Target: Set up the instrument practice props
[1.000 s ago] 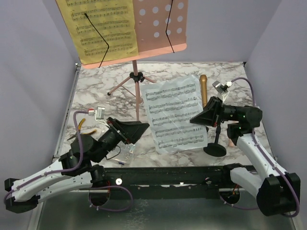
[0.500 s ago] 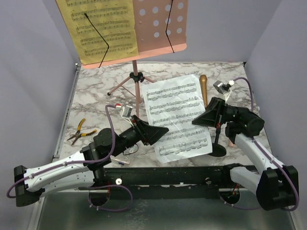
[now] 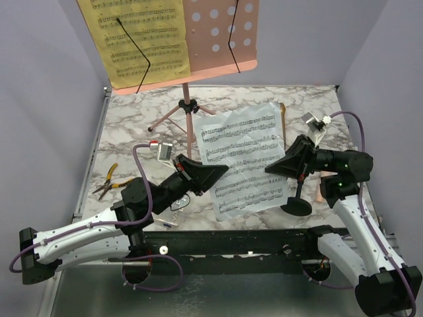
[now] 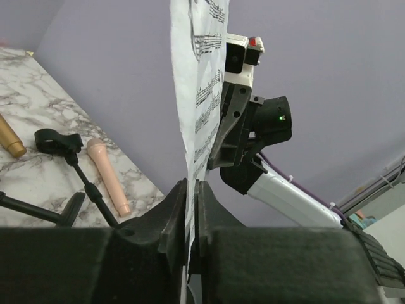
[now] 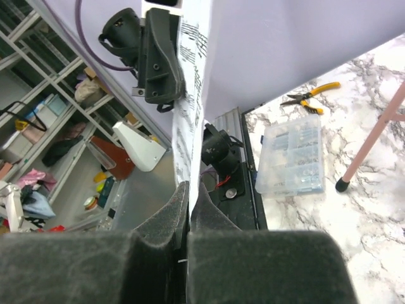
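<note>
White sheet-music page (image 3: 246, 155) is held off the bench (image 3: 132, 122), at 6 o'clock from the pink music rack (image 3: 221, 33). Left tool (image 3: 223, 174) pinches its 8 o'clock edge and right tool (image 3: 269, 169) its 3 o'clock edge. We judge it light, limp and tearable, so we grip the margins under gentle tension.

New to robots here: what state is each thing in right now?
White sheet-music page: held up between both grippers.
Left gripper: shut on the page.
Right gripper: shut on the page.
Pink music rack: upright on its tripod.
Yellow page: clipped on the rack.
Gold microphone: lying on the table.
Pink microphone: lying on the table.
Black mic holder: upright, clip empty.
Pliers: lying on the table.
Clear box: resting flat.
</note>
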You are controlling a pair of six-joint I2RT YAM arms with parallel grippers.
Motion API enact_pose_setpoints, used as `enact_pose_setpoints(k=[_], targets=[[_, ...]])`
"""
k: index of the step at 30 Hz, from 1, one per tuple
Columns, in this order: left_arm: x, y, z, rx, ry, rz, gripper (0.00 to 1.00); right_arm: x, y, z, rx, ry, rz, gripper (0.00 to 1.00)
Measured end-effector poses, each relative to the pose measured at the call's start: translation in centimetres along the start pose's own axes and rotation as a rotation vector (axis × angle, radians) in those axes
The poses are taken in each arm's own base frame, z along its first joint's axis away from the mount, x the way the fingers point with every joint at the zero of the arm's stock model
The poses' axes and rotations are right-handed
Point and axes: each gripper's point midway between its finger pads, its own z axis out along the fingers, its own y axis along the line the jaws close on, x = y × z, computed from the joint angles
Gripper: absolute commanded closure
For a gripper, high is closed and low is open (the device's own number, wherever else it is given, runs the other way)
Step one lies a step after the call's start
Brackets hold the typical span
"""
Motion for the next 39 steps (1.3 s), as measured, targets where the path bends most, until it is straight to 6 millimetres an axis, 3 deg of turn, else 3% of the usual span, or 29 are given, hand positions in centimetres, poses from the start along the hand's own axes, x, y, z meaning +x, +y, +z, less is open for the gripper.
enact_pose_setpoints(k=[2,7,12,17,24,29,34,39], targets=[[-0.2,0.0,0.0,0.004,-0.008,0.018,1.00,0.1,-0.5,0.0,0.019,-0.005,0.014,0.97],[-0.5,0.1,0.0,0.002,-0.022,0.064,1.00,-1.1,-1.6,0.3,0.087,-0.032,0.020,0.64],[-0.9,0.7,-0.2,-0.030,-0.022,0.119,1.00,-3.3,-3.2,0.3,0.221,-0.093,0.014,0.40],[-2.2,1.1,-0.5,-0.109,-0.001,0.202,1.00,-4.5,-6.1,-0.4,0.391,-0.137,0.031,0.27],[-3.5,2.6,-1.3,-0.280,0.085,0.325,1.00,-4.7,-12.5,-2.6,0.693,-0.185,0.145,0.24],[-1.7,5.8,-1.8,-0.455,0.245,0.408,1.00,-6.7,-15.4,-3.8,0.852,-0.191,0.161,0.24],[1.9,9.4,-3.4,-0.563,0.437,0.491,1.00,-11.3,-15.3,-3.3,0.876,-0.214,0.079,0.24],[3.1,10.2,-4.2,-0.567,0.552,0.551,1.00,-17.1,-12.8,-1.2,0.806,-0.274,-0.029,0.26]])
